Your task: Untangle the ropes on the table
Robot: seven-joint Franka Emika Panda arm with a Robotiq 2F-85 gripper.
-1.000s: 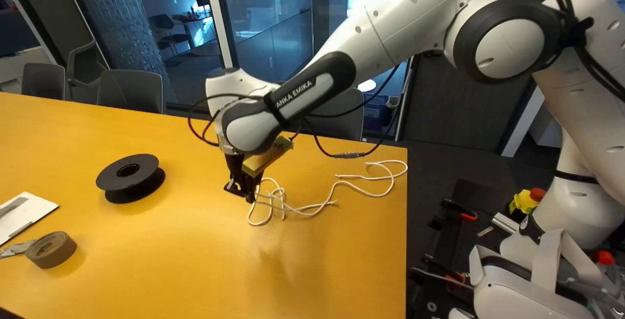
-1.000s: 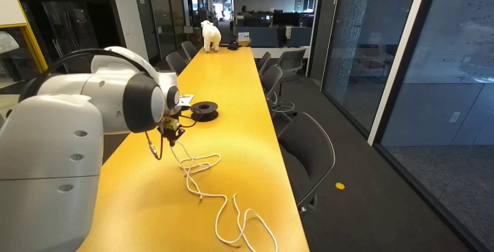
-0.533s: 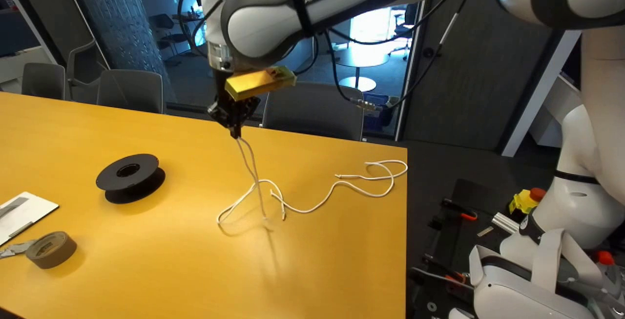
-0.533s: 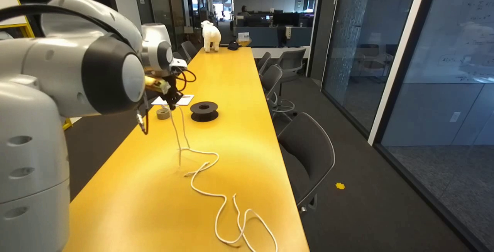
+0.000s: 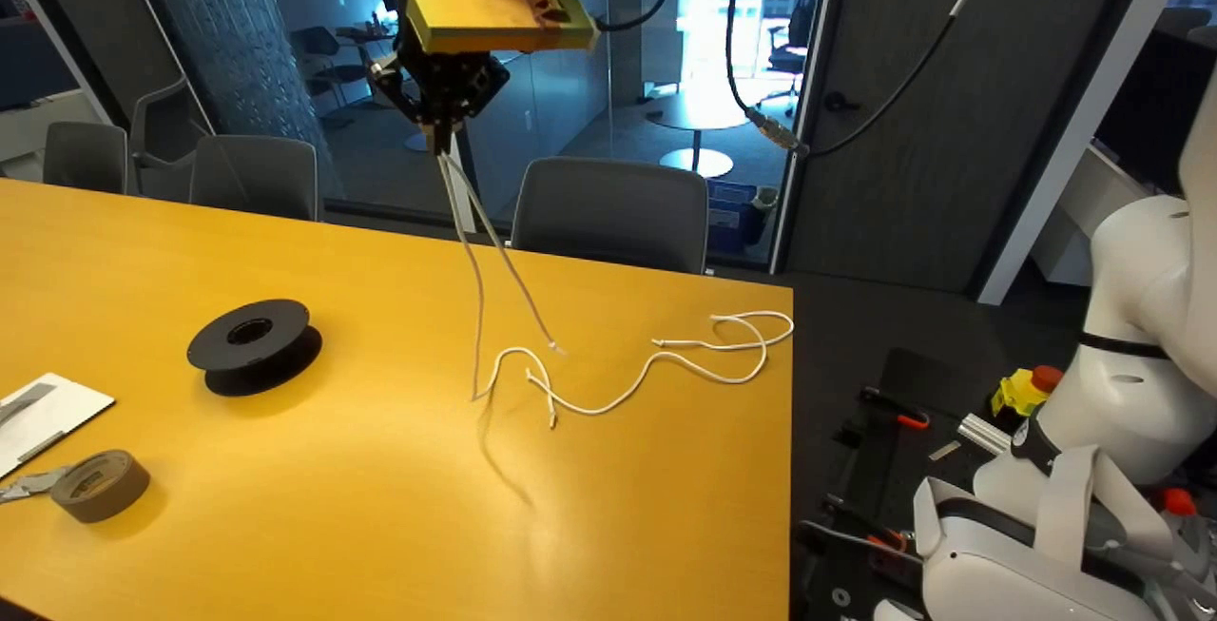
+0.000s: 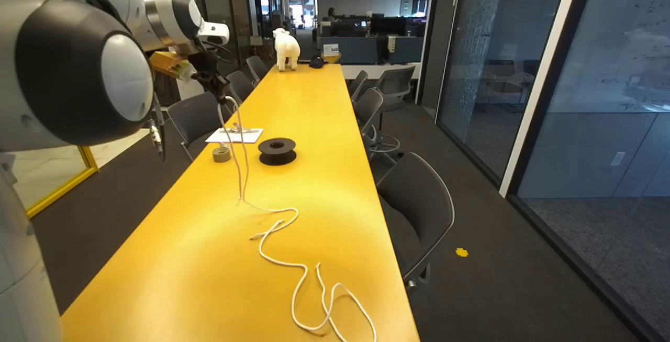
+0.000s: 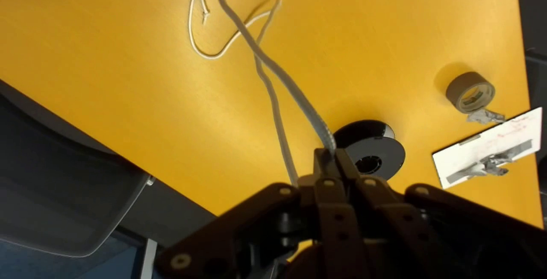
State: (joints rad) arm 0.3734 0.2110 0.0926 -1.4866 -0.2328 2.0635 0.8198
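Currently my tool [image 5: 440, 147] is clamped on the held rope [image 7: 299, 96]: the fingertips [image 7: 323, 163] are pressed together, and in the wrist view the rope comes out between them and runs to the upper left of the frame. In an exterior view I see the tool in the upper left part of the frame, well above the surface [image 5: 380, 507]. From it two strands of the held rope hang down — one finishes with a loose tip near the centre of the frame, the other reaches to the surface, makes there a bend, and finishes a little lower.

The second rope [image 5: 594, 413] lies on the surface, in wide waves from the centre of the frame toward the right, with a curl near the surface's right edge. Close to its left tip it crosses the lying part of the held rope — which one is on top, I cannot tell.

A black spool [image 5: 249, 340] rests on the surface in both exterior views, well apart from the second rope. A tape roll [image 5: 103, 488] is at the lower left, near a white board [image 5: 57, 417] that the left edge cuts. Behind the surface stands a grey chair [image 5: 608, 212], in the upper middle.
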